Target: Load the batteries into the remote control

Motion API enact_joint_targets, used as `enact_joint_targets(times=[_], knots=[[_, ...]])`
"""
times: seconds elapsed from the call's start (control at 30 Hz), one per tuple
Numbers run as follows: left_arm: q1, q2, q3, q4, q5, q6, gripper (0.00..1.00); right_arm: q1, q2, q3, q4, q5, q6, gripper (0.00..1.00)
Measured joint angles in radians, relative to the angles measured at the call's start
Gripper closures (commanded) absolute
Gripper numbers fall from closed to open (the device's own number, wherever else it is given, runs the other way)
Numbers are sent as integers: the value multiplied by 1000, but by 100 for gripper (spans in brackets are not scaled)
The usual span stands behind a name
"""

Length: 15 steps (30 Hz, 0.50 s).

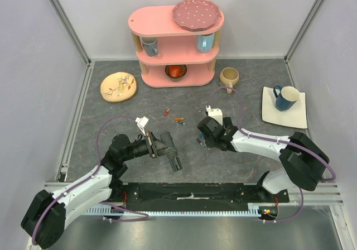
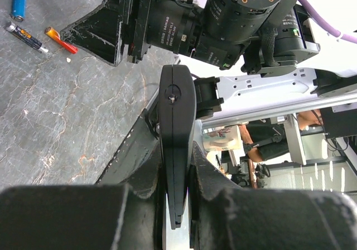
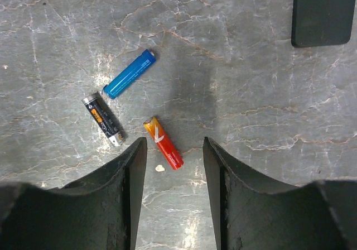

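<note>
My left gripper (image 1: 159, 145) is shut on the slim black remote control (image 1: 174, 159) and holds it on edge; in the left wrist view the remote (image 2: 175, 99) stands clamped between the jaws (image 2: 175, 144). My right gripper (image 1: 202, 135) is open and empty, low over the table. In the right wrist view a red-orange battery (image 3: 162, 142) lies just ahead of its open fingertips (image 3: 174, 144), with a black battery (image 3: 102, 120) and a blue one (image 3: 129, 73) beyond it on the left. Red (image 1: 167, 112) and orange (image 1: 179, 119) batteries lie further back.
A pink shelf (image 1: 175, 38) holding mugs, a red bowl and a pink plate (image 1: 196, 13) stands at the back. A patterned plate (image 1: 118, 86) is back left, with a beige mug (image 1: 228, 77) and a blue mug (image 1: 285, 97) on a white square plate (image 1: 295, 119) to the right. A flat black piece (image 3: 322, 13) lies ahead of the right gripper.
</note>
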Motion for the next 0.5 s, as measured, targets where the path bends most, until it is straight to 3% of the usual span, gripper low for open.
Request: enact_joint_targets(times=[0.33,0.5], knots=[[0,-5,-2,-15,-16,0,98,0,68,34,5,-2,-152,53],[0,-14,-2,-19,-18,0,98,0,88,34,14,-27,-198,74]])
